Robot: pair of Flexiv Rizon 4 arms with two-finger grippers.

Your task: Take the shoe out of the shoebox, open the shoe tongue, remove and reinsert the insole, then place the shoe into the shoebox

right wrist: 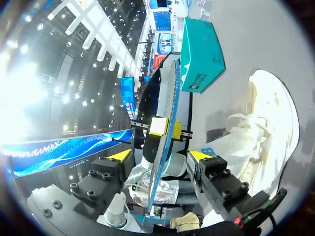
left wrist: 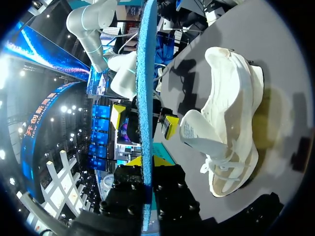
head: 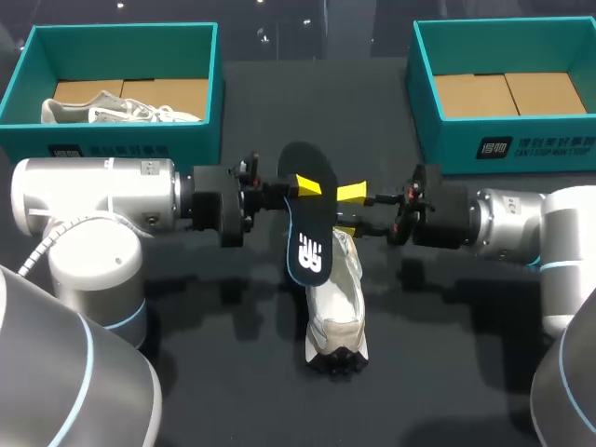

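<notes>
On the black table (head: pixel 233 368), roughly the first half of the job is looking done. The white mesh lace-up shoe (head: pixel 337 307) is sitting out in the open, well apart from both boxes, with its white tongue (left wrist: pixel 193 129) folded up out of the opening. The long black foam insole with a white logo and blue underside (head: pixel 307 228) is hanging in the air just above the shoe, so removal is looking complete. The left gripper (head: pixel 305 186) is clamping the insole from both faces. The right gripper (right wrist: pixel 161 156) is standing with its fingers spread to either side of the insole, not pinching it. Putting the insole back and boxing the shoe are not yet done. As for containers, the teal cardboard shoebox at the far right (head: pixel 521 144) is showing only its brown cardboard floor, and I judge it the likely destination. The matching teal shoebox at the far left (head: pixel 112 140) is holding a second white shoe (head: pixel 121 110) lying on its side.
</notes>
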